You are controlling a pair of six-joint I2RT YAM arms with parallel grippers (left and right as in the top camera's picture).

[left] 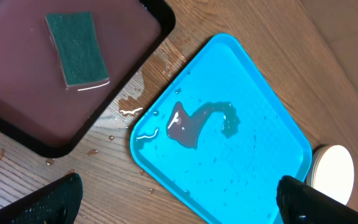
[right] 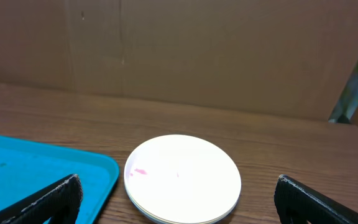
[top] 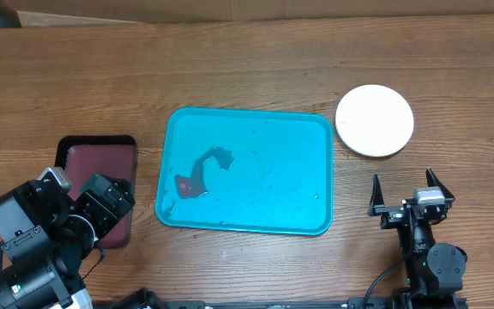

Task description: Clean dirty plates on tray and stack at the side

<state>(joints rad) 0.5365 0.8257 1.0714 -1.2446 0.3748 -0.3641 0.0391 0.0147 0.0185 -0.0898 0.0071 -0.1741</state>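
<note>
Turquoise plastic tray (top: pixel 290 172) lying flat at the middle of the bench, long sides parallel to the near edge. Wet inside: a reddish-brown puddle (left: pixel 182 127) in its left half, trailing into a greenish curl, plus scattered droplets.

Stacked plates (top: pixel 375 120) off the tray, on the bare wood just beyond its far right corner, close to that corner but not touching. White plate on top, with a small pink smear near its left rim. Further rims showing under it in the right wrist view, colours hard to tell.

Black-rimmed maroon tray (top: pixel 101 154) near the left end of the bench, just beside the turquoise tray's left edge, holding a green sponge (left: pixel 78 48) lying flat. Water drops on the wood between the two trays.

Left gripper (top: pixel 101 204) above the near part of the maroon tray, fingers spread wide, nothing between them. Right gripper (top: pixel 403 184) by the near edge at the right, nearer than the plates and well apart from them, fingers spread wide too, holding nothing.
</note>
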